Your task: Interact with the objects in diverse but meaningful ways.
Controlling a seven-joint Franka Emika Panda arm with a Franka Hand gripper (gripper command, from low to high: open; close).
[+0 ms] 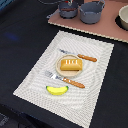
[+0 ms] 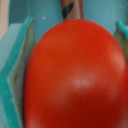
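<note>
In the wrist view a red tomato (image 2: 72, 75) fills nearly the whole picture. It sits between my gripper's (image 2: 73, 27) teal fingers (image 2: 17, 65), which press on both its sides. A dark brown sausage end (image 2: 72, 7) shows beyond it. The exterior view shows neither the gripper nor the tomato. There, a golden ridged bread loaf (image 1: 70, 64) lies on a small plate (image 1: 58, 68) mid-placemat. A yellow banana (image 1: 57, 90) lies near the mat's front edge. Two grey pots (image 1: 67, 9) (image 1: 92, 12) stand on a pink board at the back.
An orange-handled fork (image 1: 65, 79) and knife (image 1: 80, 56) flank the plate on the striped placemat (image 1: 95, 95). The pink board (image 1: 105, 27) also carries a white bowl (image 1: 123, 17) at the exterior view's right. The table around is dark.
</note>
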